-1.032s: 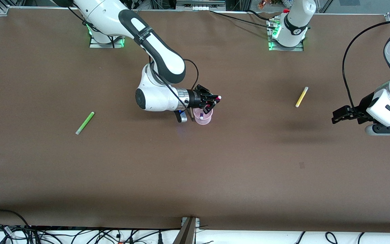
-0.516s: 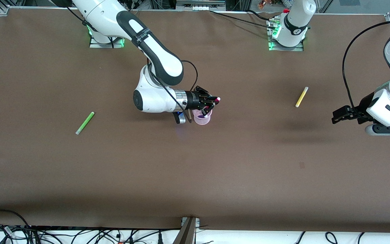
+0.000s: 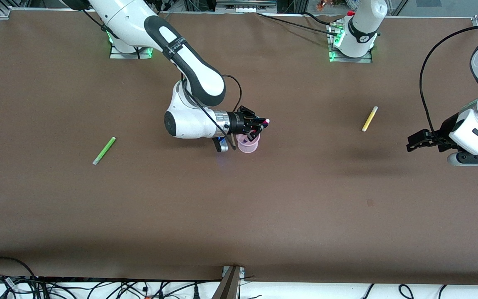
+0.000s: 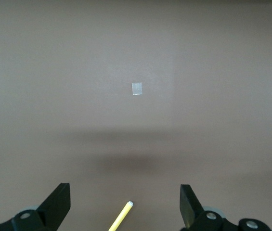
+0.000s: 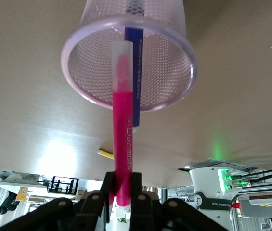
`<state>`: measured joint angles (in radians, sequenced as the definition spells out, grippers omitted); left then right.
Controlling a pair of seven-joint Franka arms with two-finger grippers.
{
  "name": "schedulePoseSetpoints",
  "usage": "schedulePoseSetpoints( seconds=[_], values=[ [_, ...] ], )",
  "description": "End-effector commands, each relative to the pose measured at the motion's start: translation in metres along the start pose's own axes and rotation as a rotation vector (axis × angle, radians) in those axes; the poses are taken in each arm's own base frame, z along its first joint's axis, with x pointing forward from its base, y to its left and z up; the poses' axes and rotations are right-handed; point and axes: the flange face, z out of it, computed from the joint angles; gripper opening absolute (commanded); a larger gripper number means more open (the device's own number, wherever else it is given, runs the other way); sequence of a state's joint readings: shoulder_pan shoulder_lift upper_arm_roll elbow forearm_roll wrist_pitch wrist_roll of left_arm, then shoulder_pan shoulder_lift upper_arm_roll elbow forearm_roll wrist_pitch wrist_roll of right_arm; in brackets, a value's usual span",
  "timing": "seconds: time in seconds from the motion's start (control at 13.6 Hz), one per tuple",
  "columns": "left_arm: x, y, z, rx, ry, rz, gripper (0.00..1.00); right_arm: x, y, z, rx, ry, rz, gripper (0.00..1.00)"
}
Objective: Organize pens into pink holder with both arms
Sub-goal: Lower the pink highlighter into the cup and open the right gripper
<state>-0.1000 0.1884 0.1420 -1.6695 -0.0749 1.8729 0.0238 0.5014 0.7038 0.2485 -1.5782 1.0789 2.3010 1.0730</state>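
Purple pen (image 5: pixel 136 72) inside holder (image 5: pixel 73 48) (partly blocking)

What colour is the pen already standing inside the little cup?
Purple, leaning inside the pink holder; the right wrist view shows it best.

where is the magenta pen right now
The magenta pen is clamped in the right gripper over the pink holder at mid-table, its pale tip at the holder's mouth, beside the purple pen already inside.

A wide flat table covered with matte brown paper (image 3: pixel 264 207) fills the scene. Black loose cables (image 3: pixel 98 288) lie along its near white edge. A small pale square mark (image 4: pixel 136 89) sits on the paper.
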Motion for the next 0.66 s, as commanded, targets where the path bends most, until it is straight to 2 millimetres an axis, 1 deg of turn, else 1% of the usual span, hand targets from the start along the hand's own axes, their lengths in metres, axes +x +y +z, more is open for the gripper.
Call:
schedulePoseSetpoints(
  seconds=[0.0,0.07,0.22,0.37,0.52,0.59],
  values=[
    [0.0,0.0,-0.002,-0.006,0.009,0.018,1.0,0.006,0.003,0.001,-0.002,-0.019,-0.015,0.0],
    [0.0,0.0,-0.002,-0.006,0.009,0.018,1.0,0.007,0.003,0.001,-0.002,-0.02,-0.019,0.01],
    [0.0,-0.001,-0.002,-0.006,0.01,0.016,1.0,0.007,0.002,-0.002,0.002,-0.02,-0.021,0.41],
    [0.0,-0.001,-0.002,-0.006,0.012,0.016,1.0,0.004,0.0,-0.006,0.008,-0.022,-0.029,0.7],
    [0.0,-0.001,-0.002,-0.006,0.012,0.016,1.0,-0.002,-0.002,-0.011,0.014,-0.022,-0.029,0.74],
    [0.0,0.0,-0.002,-0.006,0.012,0.018,1.0,-0.007,-0.003,-0.014,0.013,-0.024,-0.037,0.74]
  ],
)
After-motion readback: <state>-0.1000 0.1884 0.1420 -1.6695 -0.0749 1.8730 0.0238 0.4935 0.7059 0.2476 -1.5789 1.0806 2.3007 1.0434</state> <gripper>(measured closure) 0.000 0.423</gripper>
